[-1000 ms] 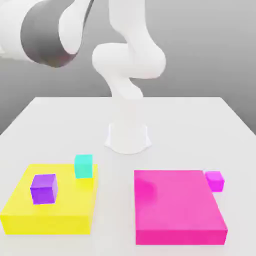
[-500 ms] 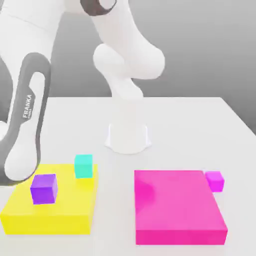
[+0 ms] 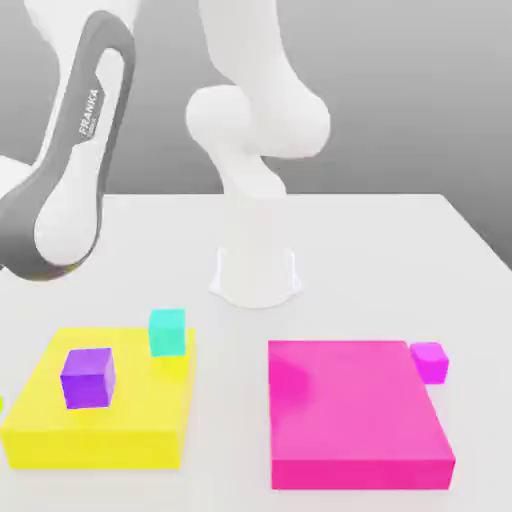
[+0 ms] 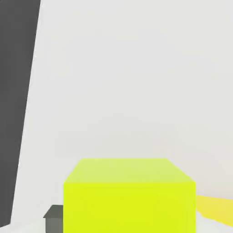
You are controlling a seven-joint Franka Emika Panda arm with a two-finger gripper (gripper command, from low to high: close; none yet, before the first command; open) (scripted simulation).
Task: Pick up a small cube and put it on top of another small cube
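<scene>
Arm swung higher on the exterior view's left, hand closed on a lime cube

The Franka arm (image 3: 70,170) stands higher than half a second ago and clear of the yellow slab (image 3: 100,430); the slabs and cubes have not moved. The white surface (image 3: 380,250) under a plain grey backdrop also carries a magenta slab (image 3: 355,420). A purple cube (image 3: 87,377) sits on the yellow slab, a teal cube (image 3: 167,332) at its far corner, a small magenta cube (image 3: 429,361) beside the magenta slab. The hand (image 4: 129,223) grips the lime cube (image 4: 129,195)

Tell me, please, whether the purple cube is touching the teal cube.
Apart. The exterior view shows the purple cube on the yellow slab, with bare yellow between it and the teal cube at the slab's far corner.
</scene>
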